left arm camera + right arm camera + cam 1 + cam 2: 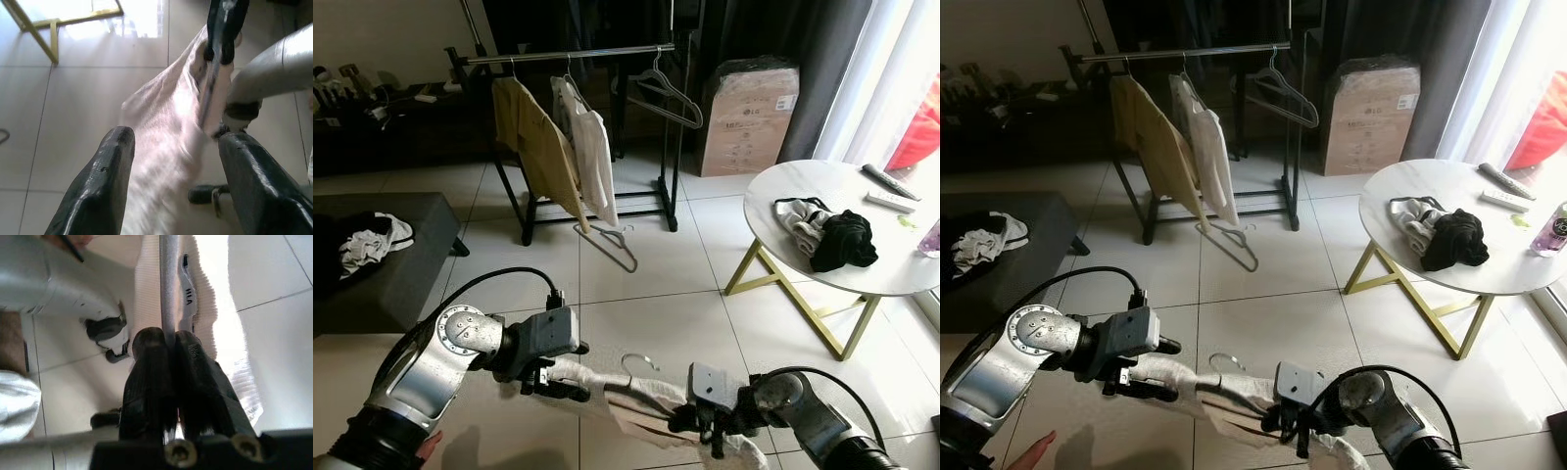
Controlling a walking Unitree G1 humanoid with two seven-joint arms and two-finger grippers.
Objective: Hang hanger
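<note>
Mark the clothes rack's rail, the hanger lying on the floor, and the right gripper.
clothes rack (578,56): left eye view, on its top rail.
floor hanger (612,241): left eye view, on its wire arm.
right gripper (168,345): right wrist view, between the fingertips.

The two eye views look from the robot's head forward and down over a pale tiled floor (646,294). Both show the black metal clothes rack (570,57) far ahead and the round white table with yellow legs (1381,211) on the right. The right eye view stands slightly to the side. The left wrist view looks very close along two black fingers (100,188) at pale cloth (166,147). The right wrist view is also very close, along its own fingers (151,377), and shares this cloth.
</note>
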